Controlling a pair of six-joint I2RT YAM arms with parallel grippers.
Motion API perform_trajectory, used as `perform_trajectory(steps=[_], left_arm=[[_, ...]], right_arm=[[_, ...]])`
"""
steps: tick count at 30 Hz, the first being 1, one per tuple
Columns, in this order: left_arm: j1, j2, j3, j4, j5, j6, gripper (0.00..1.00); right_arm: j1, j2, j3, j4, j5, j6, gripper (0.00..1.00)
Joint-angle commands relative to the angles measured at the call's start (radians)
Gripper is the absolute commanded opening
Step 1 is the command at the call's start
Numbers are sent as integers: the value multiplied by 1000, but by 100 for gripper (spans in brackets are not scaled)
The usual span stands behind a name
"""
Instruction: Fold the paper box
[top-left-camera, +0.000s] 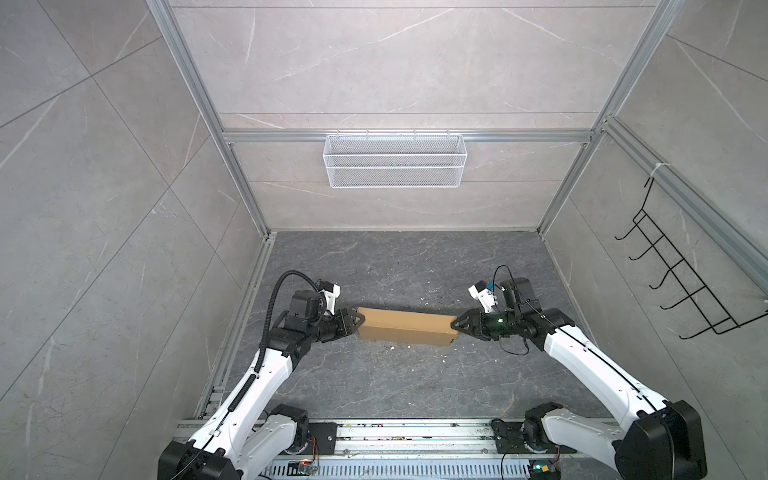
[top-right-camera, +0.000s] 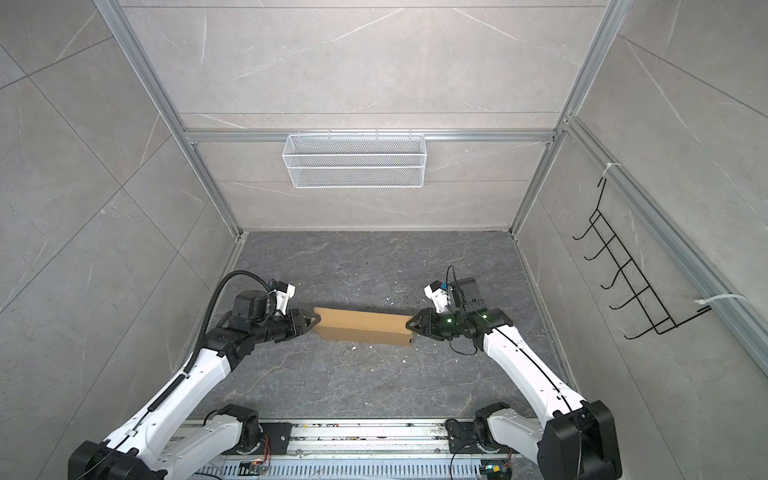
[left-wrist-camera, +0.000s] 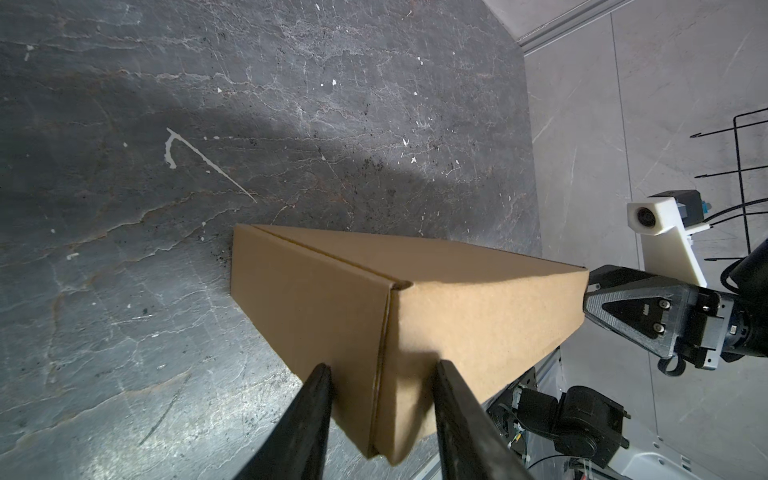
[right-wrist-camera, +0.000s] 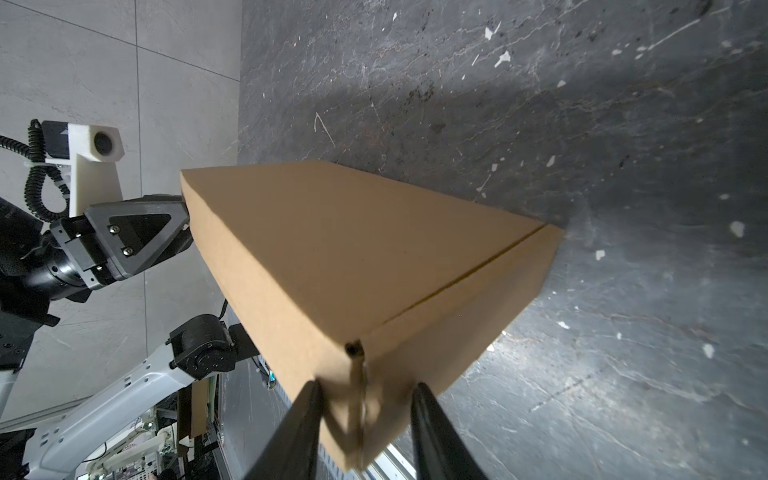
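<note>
The paper box (top-left-camera: 405, 328) (top-right-camera: 361, 326) is a closed, plain brown cardboard box lying lengthwise across the middle of the dark table, with its flaps folded in. My left gripper (top-left-camera: 360, 321) (top-right-camera: 316, 320) reaches its left end. In the left wrist view its two black fingers straddle the near corner of the box (left-wrist-camera: 457, 299), left gripper (left-wrist-camera: 384, 365). My right gripper (top-left-camera: 456, 323) (top-right-camera: 409, 323) meets the right end the same way, with the box (right-wrist-camera: 332, 249) running between its fingers, right gripper (right-wrist-camera: 366, 384). Whether either pair of fingers presses on the cardboard does not show.
A white wire basket (top-left-camera: 395, 166) hangs on the back wall. A black wire hook rack (top-left-camera: 685, 266) hangs on the right wall. Small white flecks (top-left-camera: 391, 348) lie on the table near the box. A metal rail (top-left-camera: 395, 434) with the arm bases runs along the front edge.
</note>
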Motion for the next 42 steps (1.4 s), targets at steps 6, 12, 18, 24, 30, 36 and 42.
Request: perform_trajectory(steps=[6, 12, 18, 24, 30, 36, 42], left_arm=[[-77, -19, -85, -128, 8, -54, 40], [-122, -8, -128, -78, -37, -99, 40], [-144, 2, -125, -65, -65, -106, 42], [-146, -54, -117, -117, -78, -114, 45], [-148, -117, -71, -211, -120, -101, 57], [-146, -172, -28, -287, -131, -84, 64], [-148, -203, 20, -331, -143, -81, 70]], right_arm=[[66, -19, -124, -49, 70, 66, 38], [74, -31, -175, 16, 92, 94, 41], [75, -34, -148, 18, 95, 93, 43], [76, -84, -136, -30, 74, 88, 45], [77, -110, -143, -61, 60, 77, 50], [83, -152, -125, -103, 60, 78, 55], [93, -163, -122, -112, 65, 109, 57]])
